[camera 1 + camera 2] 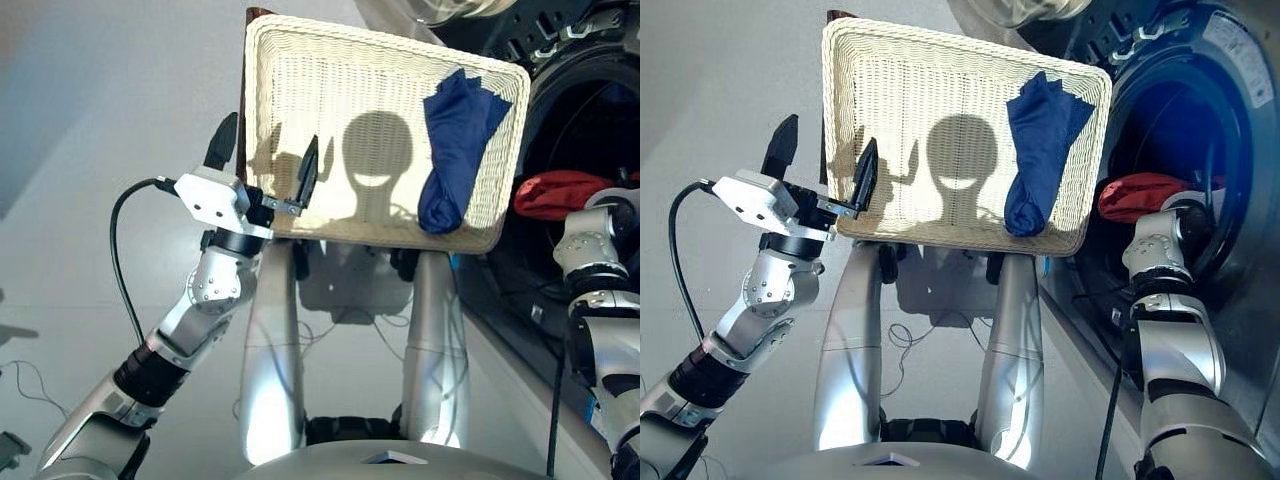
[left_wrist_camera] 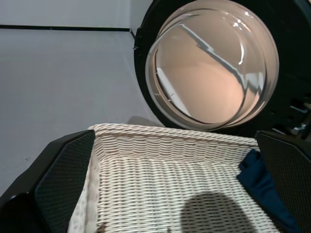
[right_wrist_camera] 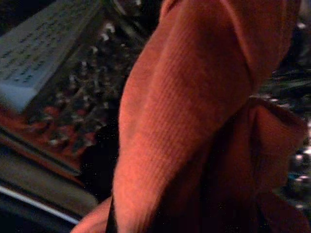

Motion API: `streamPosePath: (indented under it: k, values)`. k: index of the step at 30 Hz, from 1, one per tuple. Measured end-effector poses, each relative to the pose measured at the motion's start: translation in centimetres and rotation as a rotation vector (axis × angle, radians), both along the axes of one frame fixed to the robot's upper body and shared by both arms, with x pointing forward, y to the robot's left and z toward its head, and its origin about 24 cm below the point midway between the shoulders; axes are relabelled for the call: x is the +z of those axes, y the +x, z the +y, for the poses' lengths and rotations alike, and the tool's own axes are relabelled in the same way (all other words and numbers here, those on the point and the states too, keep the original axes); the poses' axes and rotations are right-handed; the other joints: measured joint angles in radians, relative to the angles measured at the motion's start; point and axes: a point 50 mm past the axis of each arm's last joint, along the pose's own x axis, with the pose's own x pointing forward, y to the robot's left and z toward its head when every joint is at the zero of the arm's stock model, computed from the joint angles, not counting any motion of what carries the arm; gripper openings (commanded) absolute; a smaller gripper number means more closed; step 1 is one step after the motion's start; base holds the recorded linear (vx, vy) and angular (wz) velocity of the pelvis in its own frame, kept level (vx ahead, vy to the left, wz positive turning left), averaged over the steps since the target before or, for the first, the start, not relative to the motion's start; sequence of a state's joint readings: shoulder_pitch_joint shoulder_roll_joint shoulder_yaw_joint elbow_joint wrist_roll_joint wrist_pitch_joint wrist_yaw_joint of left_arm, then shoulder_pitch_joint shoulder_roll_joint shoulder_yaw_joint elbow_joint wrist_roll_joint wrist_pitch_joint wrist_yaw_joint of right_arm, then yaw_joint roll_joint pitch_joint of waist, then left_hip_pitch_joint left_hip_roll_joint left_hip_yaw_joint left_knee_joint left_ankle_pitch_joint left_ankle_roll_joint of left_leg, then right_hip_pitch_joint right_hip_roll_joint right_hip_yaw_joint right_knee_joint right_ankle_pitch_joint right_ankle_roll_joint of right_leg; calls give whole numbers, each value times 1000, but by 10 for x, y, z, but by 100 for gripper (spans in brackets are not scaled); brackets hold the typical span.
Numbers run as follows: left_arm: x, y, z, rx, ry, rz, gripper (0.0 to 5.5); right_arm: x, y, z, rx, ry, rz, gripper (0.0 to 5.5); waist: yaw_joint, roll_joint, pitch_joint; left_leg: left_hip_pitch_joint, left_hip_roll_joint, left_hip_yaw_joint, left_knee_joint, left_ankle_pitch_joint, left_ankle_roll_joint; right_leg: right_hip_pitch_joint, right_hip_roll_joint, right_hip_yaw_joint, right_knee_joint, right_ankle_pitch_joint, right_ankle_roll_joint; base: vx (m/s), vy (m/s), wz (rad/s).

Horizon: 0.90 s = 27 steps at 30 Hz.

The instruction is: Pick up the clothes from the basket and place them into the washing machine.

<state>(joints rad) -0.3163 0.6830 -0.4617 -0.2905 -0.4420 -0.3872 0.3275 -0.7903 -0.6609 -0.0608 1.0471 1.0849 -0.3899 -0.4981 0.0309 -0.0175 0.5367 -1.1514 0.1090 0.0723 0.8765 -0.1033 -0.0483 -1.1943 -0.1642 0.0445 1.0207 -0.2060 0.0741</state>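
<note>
**Coral garment at the drum mouth, navy one left in basket**

Right gripper point(image 1: 1160, 215) inside the washing machine point(image 1: 1230, 130) porthole with the coral-red garment point(image 1: 1140, 192); fingers hidden by cloth, open or closed impossible to tell. Left gripper point(image 1: 268, 165) spread open, empty, at the basket point(image 1: 300, 90) near edge. Navy garment point(image 1: 452, 150) lying lengthwise at the basket's machine side, nearer the right arm. Nothing between.

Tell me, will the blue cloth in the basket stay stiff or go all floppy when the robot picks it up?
Probably floppy: the blue cloth lies crumpled and folded, sagging against the basket floor. It looks thin, so likely light. The red cloth at the washer mouth already droops in loose folds, which suggests the blue one would dangle too.
</note>
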Motion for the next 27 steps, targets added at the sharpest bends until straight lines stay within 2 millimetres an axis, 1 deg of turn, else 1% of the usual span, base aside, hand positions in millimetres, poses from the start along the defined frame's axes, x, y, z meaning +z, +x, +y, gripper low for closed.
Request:
streamPosePath:
  k: [2,3,6,7,8,9,11,15,18,19,21,23,24,27]
  values:
    - [0,0,2,17,-1,1,550,0,-2,-3,-28,10,3,0,-1,0,0,5,0,14,4,-7,12,0,5,17,0,0,10,0,0,0]
    - [0,0,2,20,-2,-1,550,0,-4,-4,-51,14,7,0,-1,0,0,5,1,16,11,-14,18,2,6,20,0,0,13,0,0,0]
    - [3,1,2,33,6,-20,550,-3,-11,-8,-123,27,19,0,-2,0,0,3,2,19,26,-32,24,5,7,24,1,-2,21,0,0,0]
    - [4,1,2,36,8,-24,550,-4,-12,-9,-132,22,27,175,-3,0,0,4,2,23,30,-37,25,7,6,25,1,-2,22,0,0,0]
    - [4,1,3,37,12,-24,550,-5,-13,-9,-134,21,32,550,-4,0,0,6,3,27,37,-43,26,9,6,27,4,-2,21,0,0,0]
    - [3,1,3,37,15,-22,550,-4,-12,-9,-134,25,27,550,-6,0,0,10,3,33,44,-51,30,11,6,33,8,-5,25,0,0,0]
    - [2,1,3,38,16,-20,550,-5,-13,-11,-134,37,21,550,-8,0,0,14,4,40,57,-60,33,14,6,40,13,-8,30,0,0,0]
    - [1,0,4,41,19,-15,550,-6,-12,-11,-105,36,8,550,-7,0,0,21,2,40,65,-64,38,23,4,41,19,-10,33,0,0,0]
    - [1,0,4,41,20,-13,550,-5,-10,-7,-74,15,-2,550,-5,0,0,30,2,40,64,-64,38,31,4,44,23,-15,40,0,0,0]
    - [1,0,4,41,17,-12,550,-2,-6,-2,-37,-14,-18,550,-7,0,0,32,2,40,61,-63,38,33,3,44,21,-15,39,0,0,0]
    - [-2,0,4,42,8,-2,550,-2,-7,7,23,-60,-39,550,-12,0,0,39,3,40,56,-63,38,38,5,47,18,-15,38,0,0,0]
    - [-6,-1,5,57,-19,15,550,1,-4,28,109,-105,-103,550,-35,0,0,45,7,41,50,-63,38,44,8,45,8,-14,37,0,0,0]
    - [-6,-1,5,56,-21,15,550,1,-6,36,147,-137,-117,550,-37,-1,0,46,11,41,49,-64,36,44,13,44,6,-14,37,0,0,0]
    - [-4,-1,9,86,-27,4,550,-11,-9,62,223,-167,-128,550,-66,-1,0,55,14,44,37,-64,33,49,17,44,-3,-14,34,0,0,0]
